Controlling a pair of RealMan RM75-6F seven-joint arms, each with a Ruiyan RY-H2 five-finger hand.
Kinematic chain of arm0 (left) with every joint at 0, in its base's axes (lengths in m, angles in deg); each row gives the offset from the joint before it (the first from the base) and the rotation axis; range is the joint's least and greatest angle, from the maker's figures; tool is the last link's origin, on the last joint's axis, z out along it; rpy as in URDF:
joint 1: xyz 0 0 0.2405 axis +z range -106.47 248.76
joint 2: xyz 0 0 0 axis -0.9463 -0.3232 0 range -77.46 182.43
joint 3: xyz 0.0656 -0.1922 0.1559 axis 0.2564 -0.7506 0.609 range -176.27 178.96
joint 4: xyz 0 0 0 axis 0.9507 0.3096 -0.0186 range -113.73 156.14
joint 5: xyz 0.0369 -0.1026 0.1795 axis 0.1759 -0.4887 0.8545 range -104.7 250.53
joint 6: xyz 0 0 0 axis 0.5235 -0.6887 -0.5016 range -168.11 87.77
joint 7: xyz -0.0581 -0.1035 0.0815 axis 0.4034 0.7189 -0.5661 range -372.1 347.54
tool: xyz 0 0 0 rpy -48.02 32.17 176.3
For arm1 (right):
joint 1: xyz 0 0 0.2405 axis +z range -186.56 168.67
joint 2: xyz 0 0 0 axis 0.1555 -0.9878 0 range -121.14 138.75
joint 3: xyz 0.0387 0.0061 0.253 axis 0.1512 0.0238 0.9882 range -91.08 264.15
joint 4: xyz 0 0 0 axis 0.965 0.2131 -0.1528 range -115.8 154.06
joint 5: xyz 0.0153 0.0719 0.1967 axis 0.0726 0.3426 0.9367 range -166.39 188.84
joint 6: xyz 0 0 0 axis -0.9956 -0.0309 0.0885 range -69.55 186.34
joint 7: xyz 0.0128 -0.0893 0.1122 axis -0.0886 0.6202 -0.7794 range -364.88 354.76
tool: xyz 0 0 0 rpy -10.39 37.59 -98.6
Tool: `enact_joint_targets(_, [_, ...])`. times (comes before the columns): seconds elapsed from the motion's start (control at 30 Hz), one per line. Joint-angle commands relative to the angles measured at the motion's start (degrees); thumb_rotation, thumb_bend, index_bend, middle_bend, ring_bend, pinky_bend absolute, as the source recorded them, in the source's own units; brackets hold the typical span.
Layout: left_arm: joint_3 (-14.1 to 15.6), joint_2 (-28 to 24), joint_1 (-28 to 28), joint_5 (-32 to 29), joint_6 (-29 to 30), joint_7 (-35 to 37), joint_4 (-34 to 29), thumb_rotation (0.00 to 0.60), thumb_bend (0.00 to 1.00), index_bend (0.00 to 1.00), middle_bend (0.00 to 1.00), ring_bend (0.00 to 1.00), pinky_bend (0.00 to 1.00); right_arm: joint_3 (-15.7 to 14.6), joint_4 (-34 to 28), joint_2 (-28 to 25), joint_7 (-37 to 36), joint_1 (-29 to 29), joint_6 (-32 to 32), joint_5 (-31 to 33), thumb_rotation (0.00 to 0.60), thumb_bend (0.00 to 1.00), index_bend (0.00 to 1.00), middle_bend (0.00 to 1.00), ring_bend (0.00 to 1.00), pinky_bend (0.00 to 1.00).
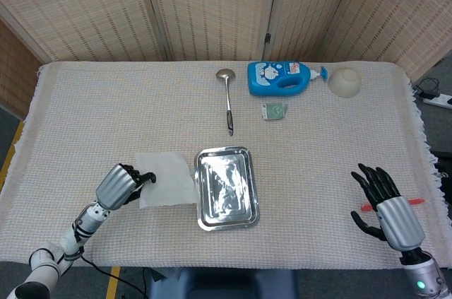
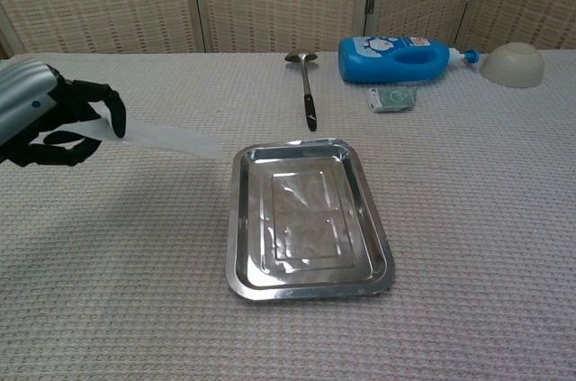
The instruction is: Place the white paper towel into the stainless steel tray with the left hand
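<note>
woven table cloth [image 1: 106, 115], left hand [image 1: 121, 184] pinching paper towel [image 1: 168, 179] edge beside tray [image 1: 200, 193]

covered in a cream, finely ribbed woven cloth, the tabletop [image 1: 106, 115]. behind it, beige slatted screens [image 1: 212, 2] with pale frames. plain white, slightly see-through at the lifted edge, the paper towel [image 1: 168, 180]. shiny silver with a crinkled mirror sheen inside, the stainless steel tray [image 1: 226, 187]. silver back and black fingers on the left robot hand [image 1: 126, 184]; same silver and black on the right robot hand [image 1: 385, 203]. bright blue with a white cartoon label and blue cap, the bottle [image 1: 282, 77]. off-white, the bowl [image 1: 345, 81]. silver bowl and black handle on the ladle [image 1: 227, 101]. pale green, the small packet [image 1: 275, 110]. red-orange, a thin object [image 1: 417, 201] beside the right robot hand.
</note>
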Motion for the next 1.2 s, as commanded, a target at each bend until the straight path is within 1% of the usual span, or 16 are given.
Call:
enact_joint_targets(0.03, [0.02, 0.35, -1.24, 0.67, 0.95, -2.88, -2.47, 0.600, 0.69, 0.57, 1.00, 1.00, 1.00, -0.33, -0.45, -0.81, -1.10, -0.40, -1.06, -0.80, 0.600, 0.41, 0.00, 0.00, 0.00, 0.00])
enact_joint_targets(0.2, [1.06, 1.55, -2.87, 2.46, -0.16, -8.42, -6.68, 0.600, 0.69, 0.57, 1.00, 1.00, 1.00, -0.84, -1.03, -2.11, -2.86, -1.09, -2.93, -1.97, 0.600, 0.41, 0.00, 0.00, 0.00, 0.00])
enact_joint_targets(0.33, [1.57, 3.39, -3.81, 3.06, -4.00, -13.24, -9.33, 0.600, 0.69, 0.56, 1.00, 1.00, 1.00, -1.37, -1.34, -3.19, -4.00, -1.84, -4.51, -2.90, 0.600, 0.41, 0.00, 0.00, 0.00, 0.00])
enact_joint_targets(0.5, [1.96, 5.43, -4.86, 3.67, -7.79, -17.82, -10.44, 0.600, 0.69, 0.54, 1.00, 1.00, 1.00, -1.60, -1.42, -4.26, -5.45, -2.70, -6.02, -3.08, 0.600, 0.41, 0.00, 0.00, 0.00, 0.00])
enact_joint_targets(0.67, [2.15, 6.79, -5.61, 4.06, -10.39, -19.85, -10.80, 0.600, 0.69, 0.53, 1.00, 1.00, 1.00, -1.65, -1.37, -4.94, -6.56, -3.21, -6.90, -3.18, 0.600, 0.41, 0.00, 0.00, 0.00, 0.00])
enact_joint_targets(0.9, [2.25, 7.80, -6.25, 4.29, -12.87, -20.93, -10.37, 0.600, 0.69, 0.50, 1.00, 1.00, 1.00, -1.45, -1.40, -5.24, -7.19, -3.48, -7.62, -3.49, 0.600, 0.41, 0.00, 0.00, 0.00, 0.00])
enact_joint_targets(1.13, [1.83, 8.45, -6.73, 3.93, -15.07, -22.41, -10.78, 0.600, 0.69, 0.42, 1.00, 1.00, 1.00, -1.30, -1.48, -5.14, -7.25, -3.26, -6.93, -3.40, 0.600, 0.41, 0.00, 0.00, 0.00, 0.00])
enact_joint_targets(1.2, [1.67, 8.60, -6.86, 3.86, -15.30, -22.59, -10.76, 0.600, 0.65, 0.41, 1.00, 1.00, 1.00, -1.26, -1.47, -5.12, -7.30, -3.23, -6.78, -3.34, 0.600, 0.41, 0.00, 0.00, 0.00, 0.00])
